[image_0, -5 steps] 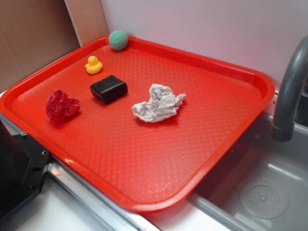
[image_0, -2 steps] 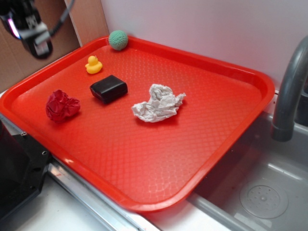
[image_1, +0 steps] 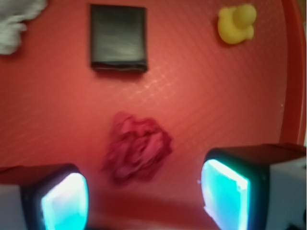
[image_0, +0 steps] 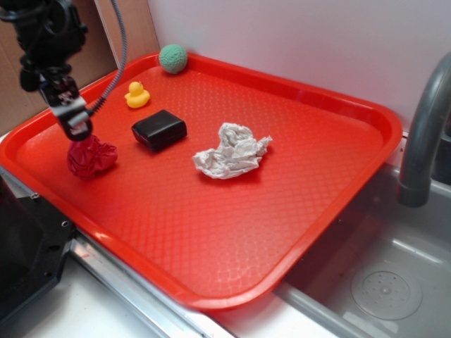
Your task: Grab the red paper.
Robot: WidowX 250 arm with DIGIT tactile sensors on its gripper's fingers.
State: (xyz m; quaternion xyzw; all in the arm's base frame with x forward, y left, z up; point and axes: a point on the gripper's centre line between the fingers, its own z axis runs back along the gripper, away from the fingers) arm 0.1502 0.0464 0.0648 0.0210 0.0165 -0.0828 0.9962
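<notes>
**Approach over the red paper, fingers spread**

Currently the gripper [image_1: 144, 201] is hovering with its fingers [image_1: 225, 189] standing wide apart and gripping nothing. The red paper [image_1: 136, 153] is lying between them and slightly ahead, on the tray [image_0: 331, 232] near its left edge. Farther on, the black block [image_1: 118, 37] is sitting apart, with the yellow duck [image_1: 236, 24] beyond. Risk, as judged: the wad is sitting forward of the finger line, so a straight descent could be clipping only its near edge, and the light paper could be skidding away on closing.
</notes>
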